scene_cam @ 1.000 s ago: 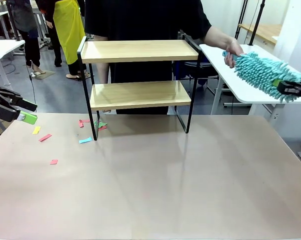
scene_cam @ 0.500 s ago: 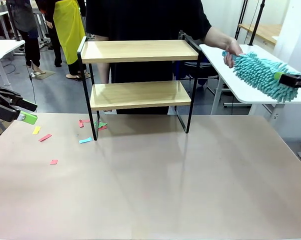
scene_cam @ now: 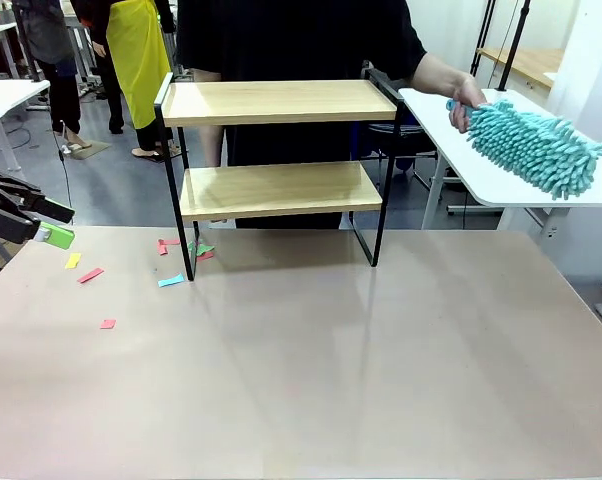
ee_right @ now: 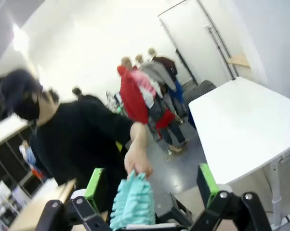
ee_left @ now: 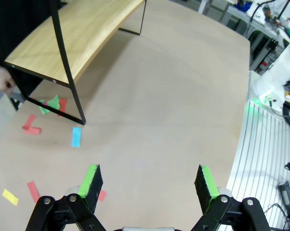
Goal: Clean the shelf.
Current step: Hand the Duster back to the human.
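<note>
The shelf [scene_cam: 276, 188], two light wood boards in a black frame, stands at the table's far middle; both boards look bare. Its lower board [ee_left: 72, 38] fills the upper left of the left wrist view. A person behind it holds a teal fluffy duster [scene_cam: 536, 148] by the handle, out to the right. My left gripper [scene_cam: 63, 225] hovers open at the table's left edge, its green pads [ee_left: 92, 180] wide apart over the tabletop. My right gripper [ee_right: 150, 186] is open, facing the person; the duster [ee_right: 130, 206] hangs low between its fingers, nearer one pad, the person's hand [ee_right: 138, 166] gripping it.
Small coloured paper scraps [scene_cam: 171, 281] lie on the brown table [scene_cam: 311, 380] around the shelf's left foot and further left [scene_cam: 90, 274]. A white side table [scene_cam: 461, 150] stands at the back right under the duster. Other people stand far behind.
My right gripper was closed on the duster's far end; it has let go and drawn back out of the front view. The person still holds the duster. The left arm has stayed still.
</note>
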You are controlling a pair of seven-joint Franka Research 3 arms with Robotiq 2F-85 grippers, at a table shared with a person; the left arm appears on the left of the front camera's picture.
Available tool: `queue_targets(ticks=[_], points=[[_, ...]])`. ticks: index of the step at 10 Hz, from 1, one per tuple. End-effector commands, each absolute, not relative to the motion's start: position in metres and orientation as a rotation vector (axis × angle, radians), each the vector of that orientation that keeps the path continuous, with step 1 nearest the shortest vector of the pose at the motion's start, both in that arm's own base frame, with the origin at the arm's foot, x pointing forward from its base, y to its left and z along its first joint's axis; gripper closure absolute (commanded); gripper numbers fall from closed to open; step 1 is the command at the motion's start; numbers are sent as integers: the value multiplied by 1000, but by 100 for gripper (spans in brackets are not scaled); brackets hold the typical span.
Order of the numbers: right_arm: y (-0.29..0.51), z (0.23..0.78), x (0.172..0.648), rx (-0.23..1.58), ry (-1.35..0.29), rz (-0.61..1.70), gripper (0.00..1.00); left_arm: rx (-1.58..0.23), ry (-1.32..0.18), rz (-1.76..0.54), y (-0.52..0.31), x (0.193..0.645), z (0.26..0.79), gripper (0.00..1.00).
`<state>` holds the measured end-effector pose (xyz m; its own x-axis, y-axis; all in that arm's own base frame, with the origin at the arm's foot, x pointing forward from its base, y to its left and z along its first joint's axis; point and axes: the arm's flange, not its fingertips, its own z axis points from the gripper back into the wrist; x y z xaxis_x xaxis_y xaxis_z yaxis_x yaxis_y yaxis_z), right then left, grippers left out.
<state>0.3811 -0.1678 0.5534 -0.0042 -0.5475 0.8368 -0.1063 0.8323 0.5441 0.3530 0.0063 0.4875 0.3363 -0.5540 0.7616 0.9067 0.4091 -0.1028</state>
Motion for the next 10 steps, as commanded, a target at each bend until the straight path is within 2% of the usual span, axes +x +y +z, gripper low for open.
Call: queue_targets(ticks=[1,3,4,5,10], points=[[-205,556,397,637,-1585,-611,0,-591,-710,-1018,6,352,489,0],[-228,550,402,644,-1579,-723,0,-591,-710,-1018,6,352,489,0],[-225,547,406,604,-1571,-724,0,-591,-710,-1018,6,352,489,0],[-231,550,390,631,-1571,-663,0,-591,-710,-1018,6,352,489,0],[-231,550,390,631,-1571,-663,0,-591,-710,-1018,6,352,489,0]])
